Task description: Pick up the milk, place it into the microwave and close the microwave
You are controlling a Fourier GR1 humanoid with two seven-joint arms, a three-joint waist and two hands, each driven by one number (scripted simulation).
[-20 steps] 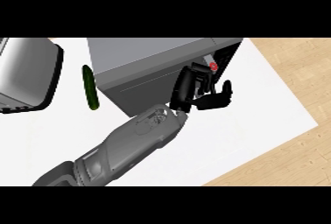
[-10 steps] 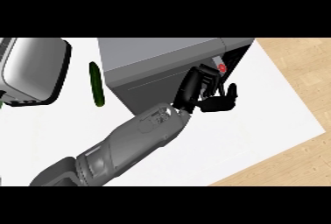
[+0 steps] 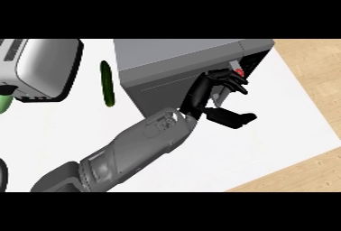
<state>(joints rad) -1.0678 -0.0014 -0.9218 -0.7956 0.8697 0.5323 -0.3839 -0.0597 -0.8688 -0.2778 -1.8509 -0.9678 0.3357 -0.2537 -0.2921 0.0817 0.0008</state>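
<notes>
The milk (image 3: 234,70) does not show. The grey microwave is shut, its dark control panel at the right front corner. My left hand (image 3: 212,90) is open and empty by the door handle, fingers stretched out and thumb (image 3: 232,118) sticking out to the lower right. The grey forearm runs in from the lower left. My right hand does not show.
A green cucumber (image 3: 106,83) lies on the white counter (image 3: 279,135) left of the microwave. A silver toaster with a black base (image 3: 41,67) stands at the far left, with a green thing (image 3: 4,102) at the edge. Wooden floor shows at right.
My left hand has stayed at about the same spot by the microwave's right front corner. The thumb now stands further out from the fingers.
</notes>
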